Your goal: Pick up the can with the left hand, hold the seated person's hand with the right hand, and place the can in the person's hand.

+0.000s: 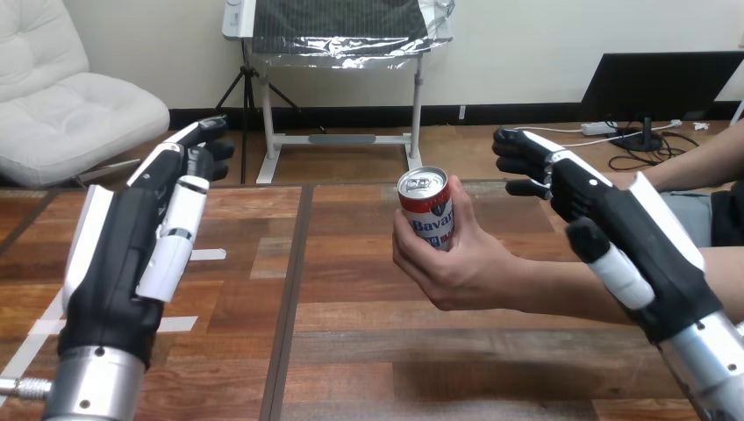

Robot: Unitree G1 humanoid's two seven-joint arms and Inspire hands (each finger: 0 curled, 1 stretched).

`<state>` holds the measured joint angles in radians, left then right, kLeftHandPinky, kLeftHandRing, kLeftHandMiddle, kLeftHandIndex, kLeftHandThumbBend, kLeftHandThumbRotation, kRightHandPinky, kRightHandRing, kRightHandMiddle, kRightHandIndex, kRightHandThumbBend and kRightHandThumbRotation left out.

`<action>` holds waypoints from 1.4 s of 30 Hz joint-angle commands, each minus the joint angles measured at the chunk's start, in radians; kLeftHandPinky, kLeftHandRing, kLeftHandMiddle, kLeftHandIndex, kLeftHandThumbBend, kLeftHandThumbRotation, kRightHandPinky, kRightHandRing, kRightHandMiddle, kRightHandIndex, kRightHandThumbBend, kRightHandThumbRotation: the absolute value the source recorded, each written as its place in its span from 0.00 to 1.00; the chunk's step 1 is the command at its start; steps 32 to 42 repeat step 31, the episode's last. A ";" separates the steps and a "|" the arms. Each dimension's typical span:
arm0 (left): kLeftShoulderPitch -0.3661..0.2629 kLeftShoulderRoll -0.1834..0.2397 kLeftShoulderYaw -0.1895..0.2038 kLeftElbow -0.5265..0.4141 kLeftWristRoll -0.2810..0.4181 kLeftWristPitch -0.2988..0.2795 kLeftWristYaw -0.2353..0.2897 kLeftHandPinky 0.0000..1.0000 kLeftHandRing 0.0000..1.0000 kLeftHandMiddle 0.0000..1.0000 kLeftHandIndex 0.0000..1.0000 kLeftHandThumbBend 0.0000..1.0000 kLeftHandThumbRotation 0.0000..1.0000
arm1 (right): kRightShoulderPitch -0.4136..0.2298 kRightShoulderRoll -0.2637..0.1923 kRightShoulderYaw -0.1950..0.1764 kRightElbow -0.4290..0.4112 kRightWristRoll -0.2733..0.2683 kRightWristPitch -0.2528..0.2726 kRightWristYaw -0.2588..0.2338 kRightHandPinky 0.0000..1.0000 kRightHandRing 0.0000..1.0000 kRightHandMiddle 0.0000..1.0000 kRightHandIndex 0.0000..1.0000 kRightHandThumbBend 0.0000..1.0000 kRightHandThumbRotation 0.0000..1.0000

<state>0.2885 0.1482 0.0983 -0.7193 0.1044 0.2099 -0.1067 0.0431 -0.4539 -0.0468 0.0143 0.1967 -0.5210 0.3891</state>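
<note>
Can (427, 210) stood upright in the person's hand (456, 267), whose fingers wrapped round it above the wooden table (351, 351). Your left hand (123, 250) was raised well to the left of it, fingers nearly straight, holding nothing. Your right hand (632, 232) hung over the person's forearm (553, 289), fingers loosely extended and empty; whether it touched that forearm, you could not tell.

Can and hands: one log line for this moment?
can: held in person's hand | left hand: open, empty | right hand: open, empty
</note>
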 commanded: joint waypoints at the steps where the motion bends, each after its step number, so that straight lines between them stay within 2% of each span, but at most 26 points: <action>1: -0.015 -0.017 0.000 -0.068 -0.028 -0.038 0.010 0.79 0.82 0.82 0.81 0.32 0.98 | 0.017 0.035 -0.020 -0.091 0.062 -0.006 0.009 0.83 0.88 0.89 0.89 0.91 1.00; 6: 0.002 -0.038 -0.006 -0.083 -0.052 -0.041 0.017 0.75 0.82 0.82 0.81 0.33 0.99 | 0.068 0.061 -0.015 -0.161 0.117 0.027 0.003 0.82 0.87 0.88 0.87 0.94 0.99; 12: 0.015 -0.059 -0.013 -0.092 -0.071 -0.055 0.025 0.85 0.85 0.83 0.82 0.33 0.98 | 0.116 0.095 -0.011 -0.218 0.148 0.021 0.003 0.79 0.84 0.86 0.86 0.94 0.98; 17: 0.023 -0.067 -0.019 -0.104 -0.077 -0.050 0.027 0.91 0.85 0.83 0.82 0.34 0.99 | 0.148 0.118 -0.011 -0.254 0.145 0.018 -0.002 0.77 0.83 0.85 0.85 0.94 0.99; 24: 0.023 -0.073 -0.037 -0.126 -0.106 -0.014 0.020 0.97 0.87 0.85 0.83 0.34 1.00 | 0.207 0.158 -0.008 -0.304 0.138 0.018 -0.013 0.77 0.83 0.85 0.85 0.94 1.00; 30: 0.019 -0.077 -0.052 -0.132 -0.133 -0.011 0.019 0.99 0.90 0.86 0.83 0.27 1.00 | 0.237 0.178 -0.001 -0.315 0.155 0.019 0.003 0.78 0.83 0.84 0.84 0.92 0.99; 31: 0.019 -0.077 -0.053 -0.131 -0.136 -0.013 0.018 0.99 0.90 0.86 0.83 0.24 1.00 | 0.241 0.180 0.000 -0.314 0.156 0.018 0.006 0.78 0.83 0.84 0.84 0.91 0.99; 42: 0.019 -0.077 -0.053 -0.131 -0.136 -0.013 0.018 0.99 0.90 0.86 0.83 0.24 1.00 | 0.241 0.180 0.000 -0.314 0.156 0.018 0.006 0.78 0.83 0.84 0.84 0.91 0.99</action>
